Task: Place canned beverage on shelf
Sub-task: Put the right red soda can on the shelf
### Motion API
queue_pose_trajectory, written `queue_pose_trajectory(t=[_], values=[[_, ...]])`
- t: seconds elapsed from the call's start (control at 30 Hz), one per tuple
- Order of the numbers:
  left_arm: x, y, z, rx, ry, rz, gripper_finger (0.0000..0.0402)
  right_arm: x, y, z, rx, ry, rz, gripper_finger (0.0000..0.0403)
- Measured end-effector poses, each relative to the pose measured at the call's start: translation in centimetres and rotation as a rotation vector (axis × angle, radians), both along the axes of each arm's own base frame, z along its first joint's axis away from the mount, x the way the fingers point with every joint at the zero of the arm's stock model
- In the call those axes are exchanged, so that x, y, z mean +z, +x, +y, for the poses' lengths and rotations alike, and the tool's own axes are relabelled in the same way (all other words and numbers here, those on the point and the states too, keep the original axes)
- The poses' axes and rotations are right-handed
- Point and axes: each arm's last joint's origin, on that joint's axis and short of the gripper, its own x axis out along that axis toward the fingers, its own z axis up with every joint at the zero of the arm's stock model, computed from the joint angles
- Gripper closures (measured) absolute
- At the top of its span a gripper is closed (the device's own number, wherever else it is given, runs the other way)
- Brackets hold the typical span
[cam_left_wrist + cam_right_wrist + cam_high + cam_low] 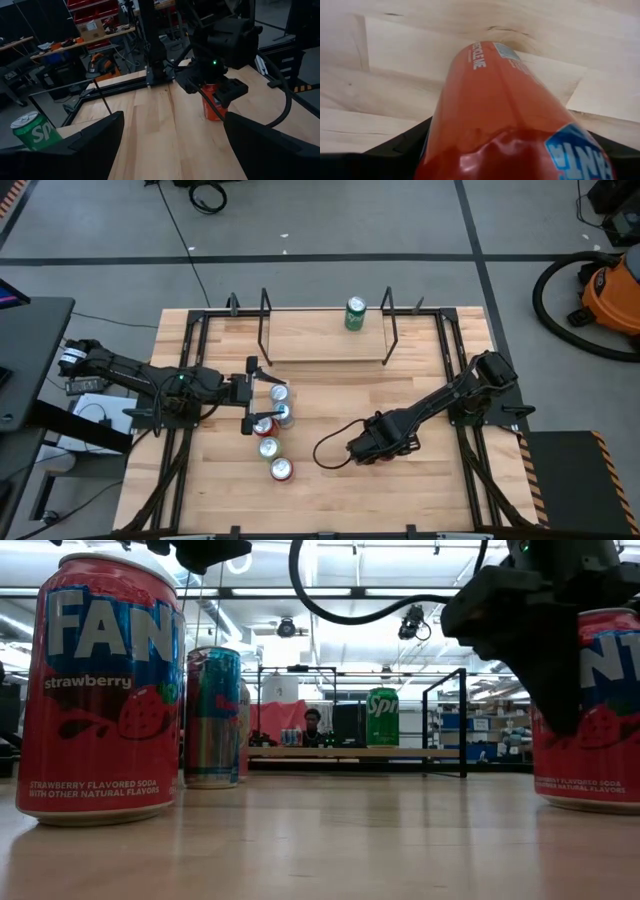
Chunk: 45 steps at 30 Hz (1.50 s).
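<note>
A red Fanta can point(495, 95) stands upright on the wooden table, right of the middle. My right gripper point(375, 445) comes down over it and is shut on it, so the can is hidden in the high view. A green Sprite can point(355, 313) stands on the shelf point(300, 340), a light plank with black rod uprights at the table's far edge. My left gripper point(250, 394) hovers open over the table's left half, pointing toward the right, beside a cluster of cans point(274, 420). Nothing is between its fingers. My right gripper holds the red Fanta can by its round wall point(445, 127), a finger point(395, 147) on each of two opposite sides. It comes from above, pointing down, and covers the can's top point(560, 650). The can stands upright with its base point(590, 802) on the table.
Several cans stand in a loose row on the table's left half, among them a red Fanta can point(282, 470) nearest the front edge and a blue-striped one point(212, 718). A black frame point(455, 350) runs along the table's sides. The board between the two arms point(330, 395) is bare wood.
</note>
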Motion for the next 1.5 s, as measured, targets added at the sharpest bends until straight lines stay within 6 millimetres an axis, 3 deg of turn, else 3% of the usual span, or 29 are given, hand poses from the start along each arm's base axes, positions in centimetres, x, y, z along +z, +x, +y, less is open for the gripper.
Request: queue_pose_trajectory(t=[0.5, 0.73, 1.07, 1.3, 1.5], values=[[-0.1, 0.0, 0.0, 0.001, -0.005, 0.007, 0.0047, 1.0, 0.5, -0.5, 0.051, 0.001, -0.002, 0.0080], [-0.2, 0.0, 0.0, 0.002, -0.004, 0.024, 0.0047, 2.2, 1.4, -1.7, 0.098, -0.003, -0.027, 0.0080], [-0.4, 0.0, 0.0, 0.008, -0.036, 0.044, 0.0047, 3.6, 3.3, -7.0, 0.181, -0.016, -0.064, 0.0079], [-1.3, -0.2, 0.1, 0.014, -0.031, 0.131, 0.0047, 3.6, 4.0, -11.9, 0.242, -0.035, -0.102, 0.0078], [-1.5, -0.3, 0.1, 0.021, -0.031, 0.158, 0.0047, 3.8, 4.4, -14.7, 0.271, -0.047, -0.149, 0.0078]])
